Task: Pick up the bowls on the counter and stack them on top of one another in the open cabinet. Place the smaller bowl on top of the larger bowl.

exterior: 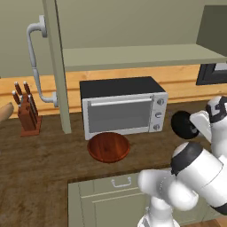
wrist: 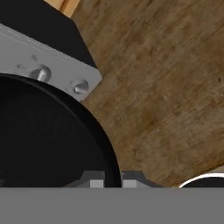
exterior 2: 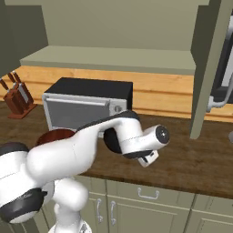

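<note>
The small black bowl [exterior: 182,124] hangs tilted on its side just above the dark wood counter [exterior: 44,159], right of the toaster oven. My gripper [exterior: 193,127] is shut on its rim. In the hand view the black bowl [wrist: 48,140] takes up the lower left, and its rim runs down between my gripper's [wrist: 113,180] two tips. The wide reddish-brown wooden bowl [exterior: 108,147] sits on the counter in front of the toaster oven, and the brown bowl [exterior 2: 57,135] also peeks out behind my arm. The open cabinet's flat shelf [exterior: 133,55] is bare above.
A silver and black toaster oven [exterior: 122,111] stands under the shelf. The cabinet door [exterior: 55,66] with its curved handle [exterior: 33,57] hangs open at the left. A knife block [exterior: 27,113] stands far left. Drawer fronts [exterior: 115,195] run below the counter edge.
</note>
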### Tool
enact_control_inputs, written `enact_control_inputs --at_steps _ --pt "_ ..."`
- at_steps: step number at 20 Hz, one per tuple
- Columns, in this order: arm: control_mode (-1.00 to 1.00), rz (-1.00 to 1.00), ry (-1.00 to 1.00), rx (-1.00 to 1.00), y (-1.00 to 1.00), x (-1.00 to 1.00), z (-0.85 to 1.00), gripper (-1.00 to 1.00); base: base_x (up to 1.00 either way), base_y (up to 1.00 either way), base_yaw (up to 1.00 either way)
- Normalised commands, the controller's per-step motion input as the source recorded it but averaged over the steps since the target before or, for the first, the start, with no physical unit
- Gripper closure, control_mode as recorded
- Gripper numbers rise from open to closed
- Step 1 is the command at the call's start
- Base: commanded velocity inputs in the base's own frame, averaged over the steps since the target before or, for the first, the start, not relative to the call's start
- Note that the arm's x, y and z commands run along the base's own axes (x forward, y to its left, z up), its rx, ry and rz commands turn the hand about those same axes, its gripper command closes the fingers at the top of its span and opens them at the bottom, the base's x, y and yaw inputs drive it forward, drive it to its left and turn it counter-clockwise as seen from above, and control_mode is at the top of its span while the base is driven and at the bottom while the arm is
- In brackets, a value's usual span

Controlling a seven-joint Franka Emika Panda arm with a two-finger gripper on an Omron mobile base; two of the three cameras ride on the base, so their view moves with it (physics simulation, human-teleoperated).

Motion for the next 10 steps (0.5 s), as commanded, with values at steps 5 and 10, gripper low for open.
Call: enact_control_inputs --at_steps 5,10 --pt "-1.00 0.11 0.05 0.00 1.00 -0.15 0.50 1.00 0.00 0.00 0.00" --pt "-1.00 0.13 0.09 0.00 1.00 -0.01 0.29 1.00 0.00 0.00 0.00"
